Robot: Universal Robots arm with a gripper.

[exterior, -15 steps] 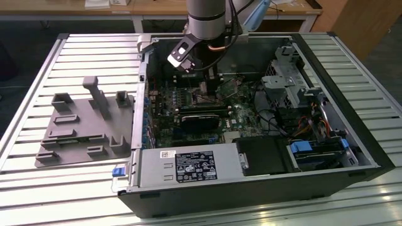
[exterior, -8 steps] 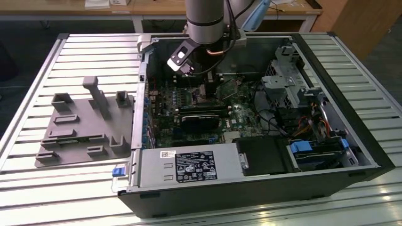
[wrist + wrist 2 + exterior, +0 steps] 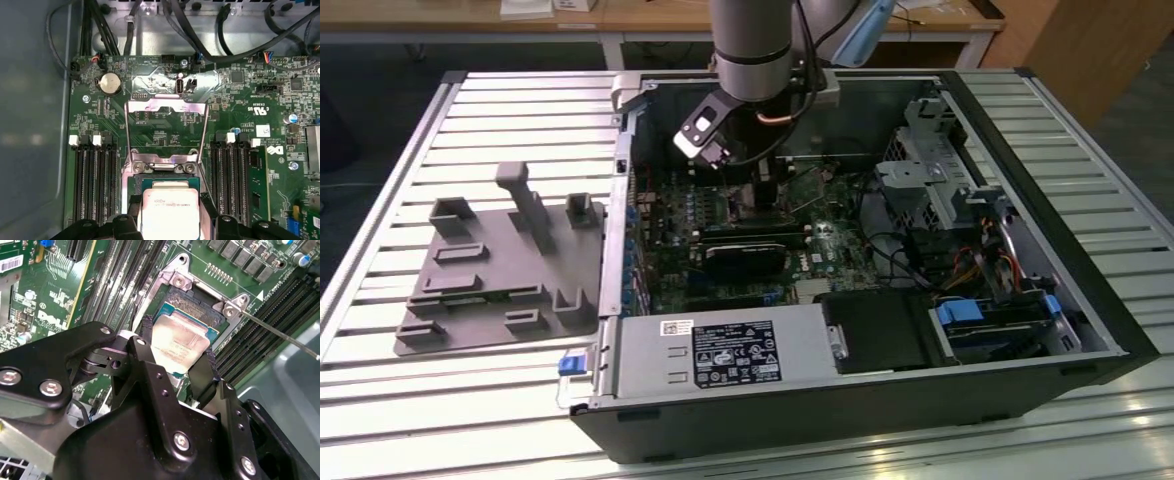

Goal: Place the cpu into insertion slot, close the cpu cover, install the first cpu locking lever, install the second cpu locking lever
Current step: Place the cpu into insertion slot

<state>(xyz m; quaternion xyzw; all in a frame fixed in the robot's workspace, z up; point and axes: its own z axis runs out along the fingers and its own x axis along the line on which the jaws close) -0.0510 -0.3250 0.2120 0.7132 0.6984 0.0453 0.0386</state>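
The gripper (image 3: pixel 178 341) is clamping the cpu (image 3: pixel 183 337) by opposite edges. It is hanging flat directly over the insertion slot (image 3: pixel 195 306), apparently unseated; the cpu cover (image 3: pixel 167 106) is standing open.

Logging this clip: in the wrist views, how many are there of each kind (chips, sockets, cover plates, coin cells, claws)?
cpu: 1
insertion slot: 1
cpu cover, swung open: 1
coin cell: 1
claw, closed on the cpu: 1
Total: 5
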